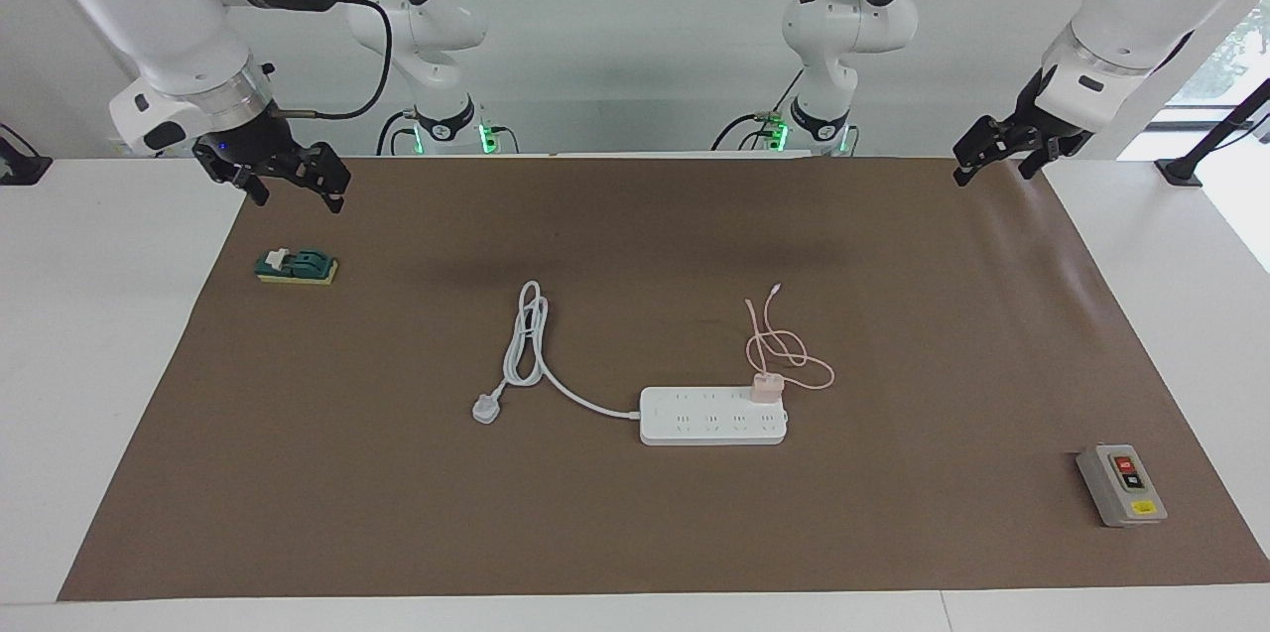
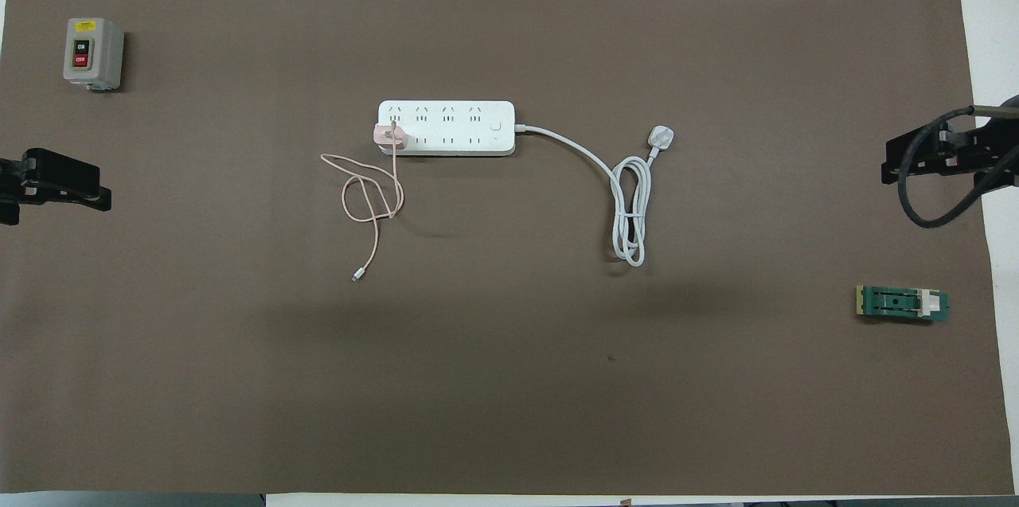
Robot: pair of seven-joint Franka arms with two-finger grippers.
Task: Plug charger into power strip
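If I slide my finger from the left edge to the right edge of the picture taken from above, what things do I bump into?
Left gripper → grey switch box → pink charger on the power strip → white plug → green block → right gripper.

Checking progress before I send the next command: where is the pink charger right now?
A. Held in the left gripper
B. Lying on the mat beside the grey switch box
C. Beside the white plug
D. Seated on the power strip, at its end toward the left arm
D: the pink charger sits on the power strip at that end, with neither gripper near it.
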